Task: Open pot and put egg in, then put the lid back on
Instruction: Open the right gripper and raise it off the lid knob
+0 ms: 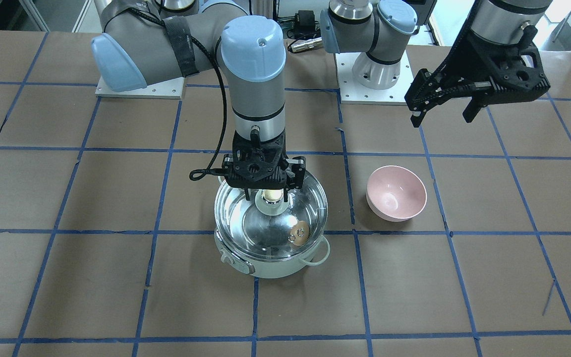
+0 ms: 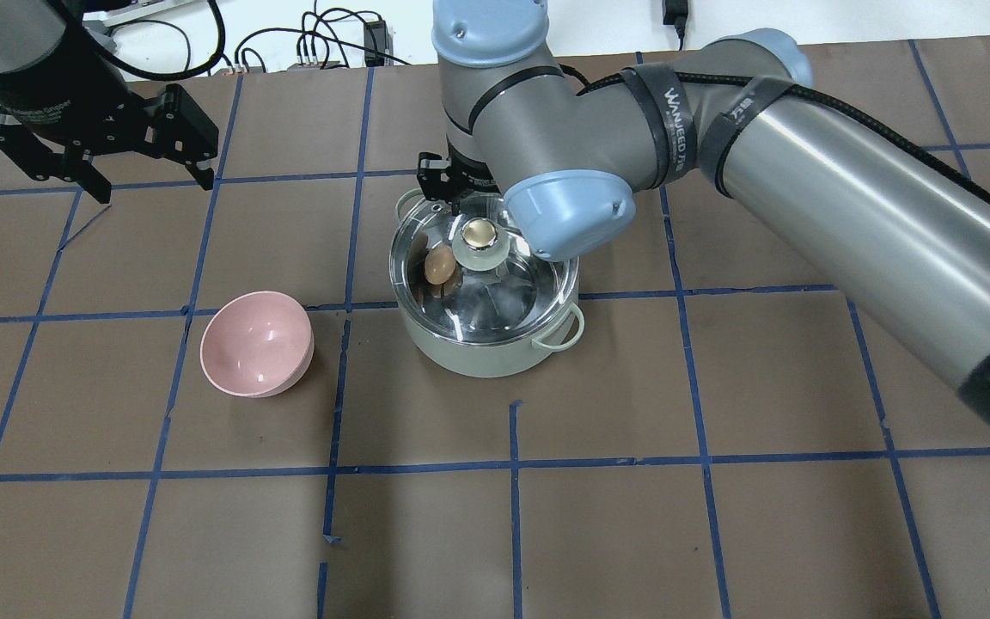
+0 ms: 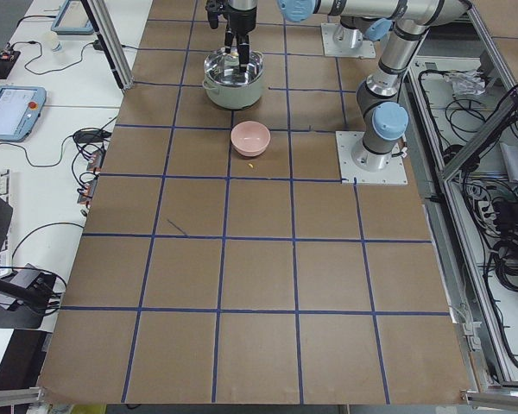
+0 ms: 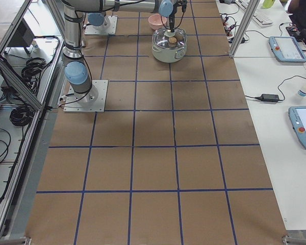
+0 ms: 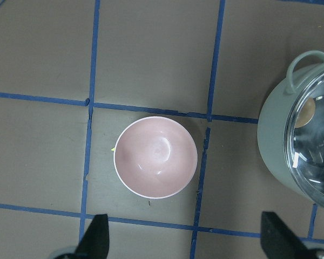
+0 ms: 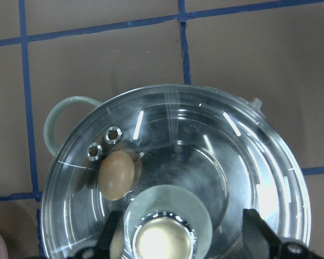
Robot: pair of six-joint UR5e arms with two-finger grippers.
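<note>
The mint-green pot point(image 1: 265, 265) stands mid-table with the clear glass lid point(image 1: 246, 218) on it. The brown egg point(image 1: 299, 232) lies inside, seen through the glass, also in the overhead view point(image 2: 438, 265) and the right wrist view point(image 6: 117, 175). My right gripper point(image 1: 271, 191) is straight above the lid's metallic knob point(image 6: 164, 243). Its fingers stand open on either side of the knob and do not clamp it. My left gripper point(image 1: 442, 119) is open and empty, raised above the table behind the pink bowl point(image 1: 396, 192).
The pink bowl point(image 2: 256, 344) sits empty on the table beside the pot, on the left arm's side. It also shows in the left wrist view point(image 5: 155, 157), with the pot point(image 5: 272, 140) at that view's right edge. The brown table has blue tape grid lines.
</note>
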